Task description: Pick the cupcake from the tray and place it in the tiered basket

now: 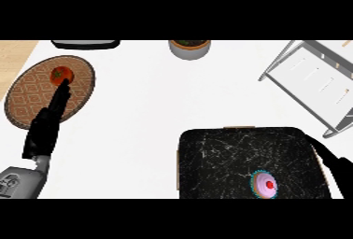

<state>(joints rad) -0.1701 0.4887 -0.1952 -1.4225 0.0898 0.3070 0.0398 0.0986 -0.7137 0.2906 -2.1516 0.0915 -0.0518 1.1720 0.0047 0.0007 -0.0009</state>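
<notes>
The cupcake (266, 185) sits on the black tray (221, 158), toward its near right. The right hand (338, 170) shows just beyond the tray's right edge, its fingers unreadable. Left of the tray, the left hand (48, 123) stretches straight-fingered. The tiered basket (314, 79) stands behind the tray.

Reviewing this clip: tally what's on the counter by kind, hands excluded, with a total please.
Food items: 2, the cupcake and a tomato
Flat carriers: 2, the black tray and a round woven mat
Wire racks: 1, the tiered basket
Pots: 1, a grey pot at the far edge
Dark object cut off at the far edge: 1, kind unclear
Total: 7
</notes>
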